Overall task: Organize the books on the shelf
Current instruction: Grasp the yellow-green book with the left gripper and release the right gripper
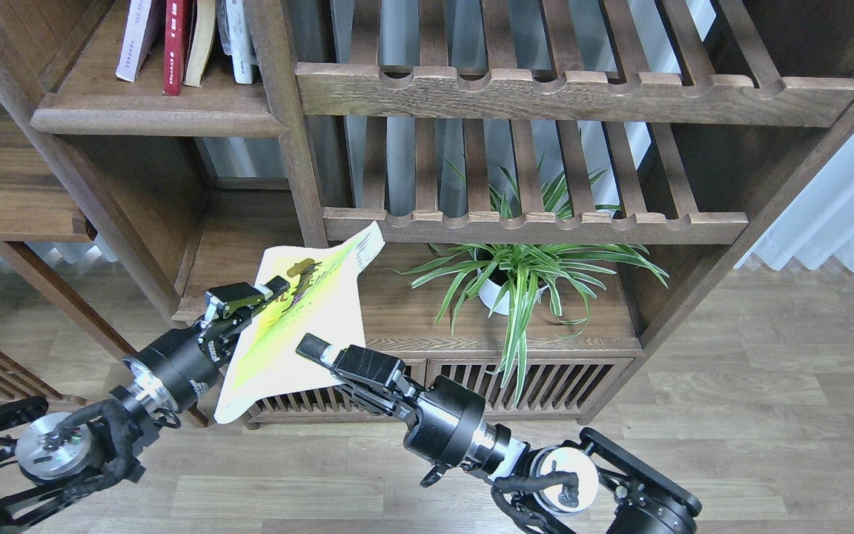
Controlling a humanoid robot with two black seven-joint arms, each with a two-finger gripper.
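Note:
A yellow-green book point(301, 319) with black characters hangs tilted in front of the low cabinet, its far corner up near the lower slatted rack. My left gripper point(267, 288) is shut on its left edge. My right gripper point(313, 348) clamps its near right edge, one finger lying on the cover. The shelf point(160, 119), a solid dark plank with a rounded lip, is at the upper left, well above both grippers. A white-and-lilac book point(134, 37) and a dark red book point(175, 44) stand on it beside several other spines.
A spider plant in a white pot point(505, 285) stands on the cabinet top point(427, 326) right of the held book. Two slatted racks point(531, 96) point(531, 222) span the middle. A side ledge point(12, 215) juts out at left. Wooden floor lies below.

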